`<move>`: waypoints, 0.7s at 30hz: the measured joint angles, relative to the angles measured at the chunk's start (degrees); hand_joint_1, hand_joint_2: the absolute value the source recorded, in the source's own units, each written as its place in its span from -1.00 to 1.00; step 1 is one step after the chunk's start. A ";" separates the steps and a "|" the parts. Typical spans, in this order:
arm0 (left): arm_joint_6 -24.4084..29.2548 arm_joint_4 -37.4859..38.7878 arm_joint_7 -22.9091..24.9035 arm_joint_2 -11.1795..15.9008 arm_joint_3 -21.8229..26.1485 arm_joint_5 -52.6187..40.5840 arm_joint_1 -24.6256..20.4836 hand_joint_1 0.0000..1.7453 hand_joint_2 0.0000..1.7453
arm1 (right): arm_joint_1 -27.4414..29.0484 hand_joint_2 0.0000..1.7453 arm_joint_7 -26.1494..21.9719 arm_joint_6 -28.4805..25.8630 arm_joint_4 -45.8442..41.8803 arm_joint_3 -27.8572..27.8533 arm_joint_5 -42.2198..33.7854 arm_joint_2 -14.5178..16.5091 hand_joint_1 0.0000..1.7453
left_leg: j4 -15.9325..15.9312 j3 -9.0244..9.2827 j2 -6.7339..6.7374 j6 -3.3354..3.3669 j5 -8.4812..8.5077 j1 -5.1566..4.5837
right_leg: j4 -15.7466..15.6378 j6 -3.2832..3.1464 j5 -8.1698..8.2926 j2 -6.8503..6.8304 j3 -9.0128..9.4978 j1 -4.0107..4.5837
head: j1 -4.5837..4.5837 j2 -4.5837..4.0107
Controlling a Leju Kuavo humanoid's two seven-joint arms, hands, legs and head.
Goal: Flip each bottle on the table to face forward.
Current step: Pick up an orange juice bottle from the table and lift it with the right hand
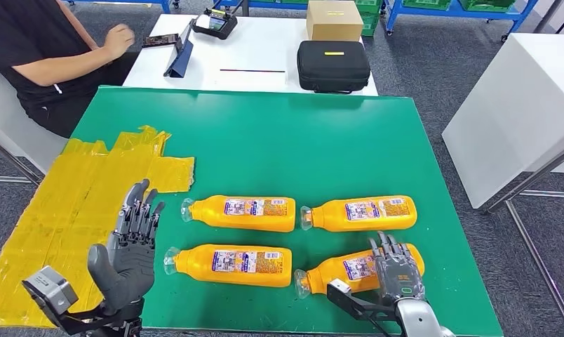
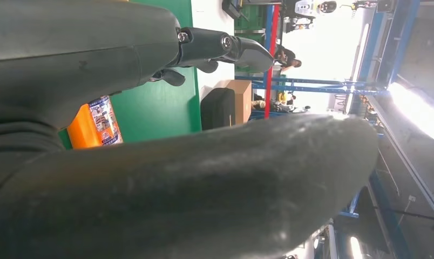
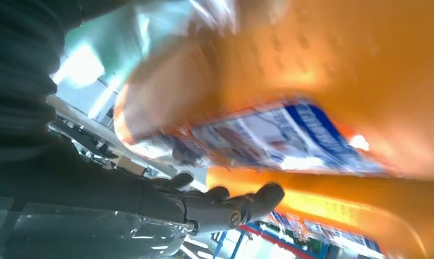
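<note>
- The green counter is under me, its near edge close below my arms; all four orange bottles lie on their sides on it in two rows, caps to my left. The risk, I'd say, is the front row: a clumsy roll could send one over that near edge.
- My left hand hangs upright, fingers apart, holding nothing, just beside the front-left bottle. If I sweep it in carelessly, I reckon I nudge that bottle into its neighbours.
- My right hand lies over the base end of the front-right bottle. The fingers are open, not clamped round it. It's a smooth, rounded body, so it may slip or spin past label-up.
- The back-left bottle and back-right bottle sit near; a skidding bottle could knock them askew.
</note>
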 joint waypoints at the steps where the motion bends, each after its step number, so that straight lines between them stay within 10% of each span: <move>1: 0.05 0.00 -0.08 0.04 0.00 0.10 0.01 -1.00 -1.00 | -0.10 1.00 -0.50 -0.86 0.42 -0.36 0.55 0.32 -1.00 | 0.00 -0.02 0.00 0.00 0.00 -0.01 | 0.00 0.00 0.00 0.00 -0.02 0.00 | 0.00 0.00; 21: -0.64 1.01 -1.44 0.98 -0.33 1.46 -0.57 -1.00 -1.00 | -1.61 1.00 -4.11 0.72 4.00 -2.73 0.95 2.75 -1.00 | 0.00 -0.02 0.13 -0.11 -0.06 0.00 | -0.01 0.05 -0.04 0.05 -0.13 0.01 | 0.00 0.00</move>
